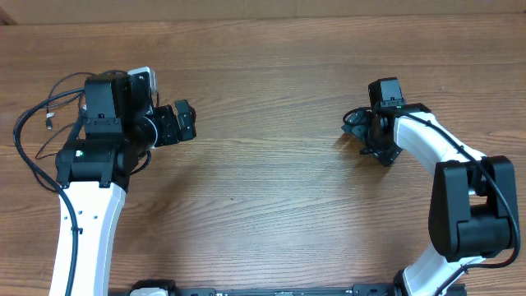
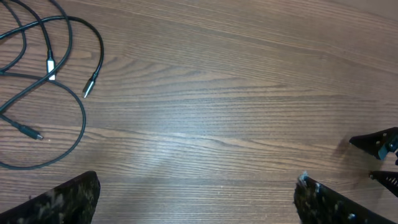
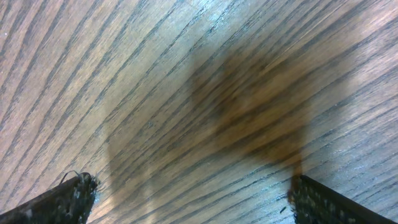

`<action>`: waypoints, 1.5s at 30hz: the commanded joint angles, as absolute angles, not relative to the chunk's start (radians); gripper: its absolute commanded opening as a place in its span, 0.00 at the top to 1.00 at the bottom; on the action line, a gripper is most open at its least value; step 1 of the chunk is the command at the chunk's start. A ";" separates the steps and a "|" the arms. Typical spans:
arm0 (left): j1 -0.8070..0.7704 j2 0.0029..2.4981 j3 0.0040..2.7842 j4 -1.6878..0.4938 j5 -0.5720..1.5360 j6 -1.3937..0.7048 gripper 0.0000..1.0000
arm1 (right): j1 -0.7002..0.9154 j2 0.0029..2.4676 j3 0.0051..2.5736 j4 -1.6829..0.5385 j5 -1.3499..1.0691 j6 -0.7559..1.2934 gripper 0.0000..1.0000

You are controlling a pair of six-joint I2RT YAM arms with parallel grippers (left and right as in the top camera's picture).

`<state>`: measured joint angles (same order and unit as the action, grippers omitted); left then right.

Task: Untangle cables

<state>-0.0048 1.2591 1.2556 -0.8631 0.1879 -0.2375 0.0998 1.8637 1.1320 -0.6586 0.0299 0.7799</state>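
Between the fingers of the left gripper there is only bare table. The fingers are wide apart and hold nothing. Far off to the right of it is the right gripper. Its fingers are spread wide too, with just wood between them.

The cables lie well apart from the left gripper, on its left, the side away from the right gripper. No gripper touches them. They are thin black cords in big loose loops, and the loops cross over each other.

I think the job has hardly begun. The cords look mixed up, and no cord lies off by itself. What is left is nearly all of it: go over to the cords, take one, and pull it free from the others.

From above, the bunch is longer one way than the other. It runs mostly left to right across the table, to the left of the left gripper.

Seen from the left wrist, one plug points down and a bit left, toward the gripper's left finger. A lower plug points right and a little down. A pale plug sits where two cords cross and stands nearly straight up and down in the picture. I cannot tell which plug goes with which cord.
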 commanded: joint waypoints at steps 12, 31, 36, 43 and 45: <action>-0.007 1.205 1.263 -0.863 0.200 -0.251 0.01 | 0.099 1.891 1.112 -0.660 0.029 0.777 0.00; -0.007 0.838 1.263 -0.864 0.200 -0.251 0.01 | 0.099 1.891 1.112 -0.660 0.028 0.777 0.00; -0.007 0.841 1.258 -0.876 0.200 -0.251 0.00 | 0.099 1.891 1.112 -0.660 0.028 0.777 0.00; -0.007 0.814 1.250 -0.918 0.200 -0.251 0.00 | 0.099 1.891 1.112 -0.660 0.028 0.777 0.00; -0.007 0.793 1.236 -0.918 0.200 -0.251 0.00 | 0.099 1.891 1.112 -0.660 0.028 0.777 0.00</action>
<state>-0.0048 0.8318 1.2507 -0.9150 0.1879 -0.2375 0.0998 1.8637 1.1320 -0.6586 0.0299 0.7803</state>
